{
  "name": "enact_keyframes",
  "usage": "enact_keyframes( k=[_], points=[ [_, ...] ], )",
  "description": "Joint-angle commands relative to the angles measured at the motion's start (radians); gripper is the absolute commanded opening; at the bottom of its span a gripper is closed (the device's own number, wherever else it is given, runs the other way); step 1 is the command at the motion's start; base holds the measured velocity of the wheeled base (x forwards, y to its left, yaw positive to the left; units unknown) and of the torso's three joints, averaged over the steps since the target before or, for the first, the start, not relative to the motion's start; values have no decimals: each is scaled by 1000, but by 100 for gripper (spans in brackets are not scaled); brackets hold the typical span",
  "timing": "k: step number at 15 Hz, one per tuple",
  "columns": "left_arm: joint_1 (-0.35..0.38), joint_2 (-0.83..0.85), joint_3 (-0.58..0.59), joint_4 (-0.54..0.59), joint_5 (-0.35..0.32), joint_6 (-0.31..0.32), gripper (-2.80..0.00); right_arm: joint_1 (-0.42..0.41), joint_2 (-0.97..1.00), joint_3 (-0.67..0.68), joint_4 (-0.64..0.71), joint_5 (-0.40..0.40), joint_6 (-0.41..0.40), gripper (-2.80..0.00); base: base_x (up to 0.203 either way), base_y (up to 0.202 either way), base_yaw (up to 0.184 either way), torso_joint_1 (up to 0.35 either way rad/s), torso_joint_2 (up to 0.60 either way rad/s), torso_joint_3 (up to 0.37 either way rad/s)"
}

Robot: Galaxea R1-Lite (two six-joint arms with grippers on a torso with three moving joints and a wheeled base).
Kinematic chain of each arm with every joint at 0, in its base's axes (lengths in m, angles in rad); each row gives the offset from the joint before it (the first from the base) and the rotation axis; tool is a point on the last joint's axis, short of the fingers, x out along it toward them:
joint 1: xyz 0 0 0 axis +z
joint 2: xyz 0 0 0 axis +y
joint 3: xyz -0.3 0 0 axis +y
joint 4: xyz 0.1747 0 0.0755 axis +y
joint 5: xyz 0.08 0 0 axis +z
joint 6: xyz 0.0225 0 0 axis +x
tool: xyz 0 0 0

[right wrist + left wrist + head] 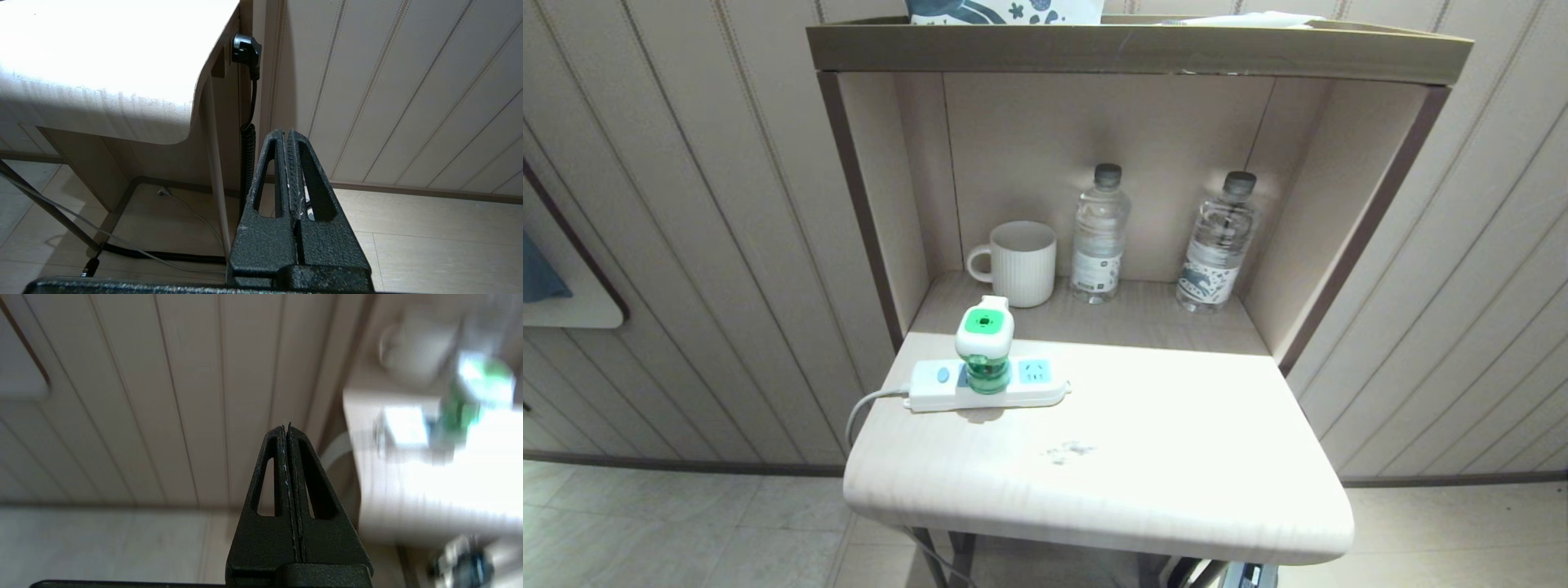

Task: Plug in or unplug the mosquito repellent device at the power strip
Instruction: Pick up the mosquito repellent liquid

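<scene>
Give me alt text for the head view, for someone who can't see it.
A green mosquito repellent device stands plugged into a white power strip near the left rear of a pale table. In the open shelf behind stand a ribbed white mug and two clear water bottles. No robot arm is in view.

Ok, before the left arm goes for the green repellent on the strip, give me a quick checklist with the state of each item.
1. mosquito repellent device seated in the power strip: ok, it stands upright in a middle socket.
2. Strip lying flat on the table: ok.
3. left gripper free: ok, fingers shut on nothing, off the table's side by the wall.
4. Left gripper ready to grasp: not ok, it must open first.
5. Space around the device: ok, the mug and the two water bottles stand apart behind it.
6. right gripper out of the way: ok, shut, low beside the table.
</scene>
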Motion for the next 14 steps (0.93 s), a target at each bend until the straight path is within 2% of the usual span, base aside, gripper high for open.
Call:
enact_keyframes(
  k=[1, 3, 5, 7, 10, 11, 12, 13, 14],
  points=[
    [81, -231, 167, 65, -81, -7, -280, 0, 1, 0, 0, 0, 0, -280, 0, 0, 0, 0, 0, 0],
    [121, -253, 323, 19, -139, -14, -280, 0, 1, 0, 0, 0, 0, -280, 0, 0, 0, 0, 0, 0],
    [133, -252, 395, -115, -164, -7, -280, 0, 1, 0, 0, 0, 0, -280, 0, 0, 0, 0, 0, 0],
    [101, -250, 402, -125, -155, 32, -280, 0, 1, 0, 0, 0, 0, -280, 0, 0, 0, 0, 0, 0],
    [39, -248, 409, -127, -149, 48, -280, 0, 1, 0, 0, 0, 0, -280, 0, 0, 0, 0, 0, 0],
    [24, -248, 403, -122, -134, 64, -280, 0, 1, 0, 0, 0, 0, -280, 0, 0, 0, 0, 0, 0],
    [-27, -248, 397, -120, -105, 89, -280, 0, 1, 0, 0, 0, 0, -280, 0, 0, 0, 0, 0, 0],
    [-51, -250, 397, -120, -62, 115, -280, 0, 1, 0, 0, 0, 0, -280, 0, 0, 0, 0, 0, 0],
    [-51, -251, 410, -125, -52, 122, -280, 0, 1, 0, 0, 0, 0, -280, 0, 0, 0, 0, 0, 0]
  ],
)
